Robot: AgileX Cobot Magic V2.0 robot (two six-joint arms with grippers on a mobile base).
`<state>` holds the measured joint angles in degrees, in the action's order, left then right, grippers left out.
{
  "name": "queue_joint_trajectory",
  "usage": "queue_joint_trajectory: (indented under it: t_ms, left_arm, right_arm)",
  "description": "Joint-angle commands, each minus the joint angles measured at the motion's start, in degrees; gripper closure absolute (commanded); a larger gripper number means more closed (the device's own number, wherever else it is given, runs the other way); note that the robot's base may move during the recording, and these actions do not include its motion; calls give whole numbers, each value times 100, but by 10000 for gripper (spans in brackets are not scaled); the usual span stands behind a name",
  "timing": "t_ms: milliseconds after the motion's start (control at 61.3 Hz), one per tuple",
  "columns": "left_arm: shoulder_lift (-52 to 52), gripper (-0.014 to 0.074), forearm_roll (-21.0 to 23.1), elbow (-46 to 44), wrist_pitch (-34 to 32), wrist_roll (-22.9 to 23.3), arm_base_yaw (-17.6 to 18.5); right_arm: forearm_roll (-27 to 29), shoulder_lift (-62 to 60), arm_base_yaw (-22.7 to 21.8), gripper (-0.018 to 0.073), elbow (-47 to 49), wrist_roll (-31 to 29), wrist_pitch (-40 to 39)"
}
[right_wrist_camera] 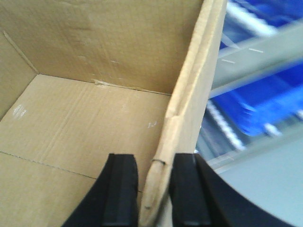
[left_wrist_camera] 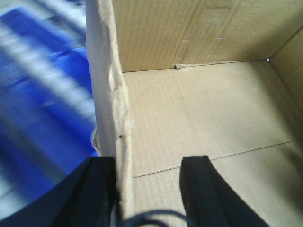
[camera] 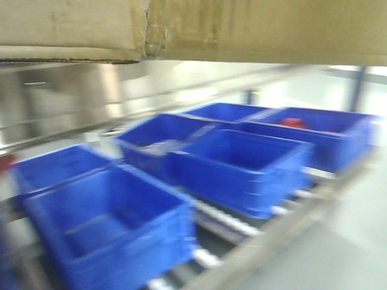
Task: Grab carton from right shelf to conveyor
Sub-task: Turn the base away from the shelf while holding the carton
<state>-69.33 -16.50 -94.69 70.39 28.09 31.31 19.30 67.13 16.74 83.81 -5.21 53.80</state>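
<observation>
Carton (camera: 242,30) aloft; conveyor unseen, drop-off still ahead.
Right claw (right_wrist_camera: 152,163) clamps one wall; left claw (left_wrist_camera: 147,163) straddles the other, apart.

The carton (camera: 254,27) is a large plain brown corrugated box, open at the top and bare inside: a flat ribbed floor crossed by a flap seam, with upright walls meeting it at creased corners. In the front view its lower part spans the top of the frame, above the shiny brushed-steel rail of the right shelf (camera: 54,103), which is blurred. Its left wall (left_wrist_camera: 106,94) is crumpled and buckled along the top edge; the left tool (left_wrist_camera: 147,160) straddles it, with the outer finger against it and the inner finger apart. The right wall (right_wrist_camera: 189,94), also creased, is pinched between both fingers of the right tool (right_wrist_camera: 152,158).
</observation>
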Motion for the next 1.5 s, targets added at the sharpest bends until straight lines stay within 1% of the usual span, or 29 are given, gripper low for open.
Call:
queue_joint_trajectory:
  t_ms: [0,1484]
  left_arm:
    - [107,605,28,-56,-43,-211,42]
    - [107,605,28,-56,-43,-211,42]
  right_arm:
    - [-239,-41,-53,628,-1,-147,-331]
    - [-239,-41,-53,628,-1,-147,-331]
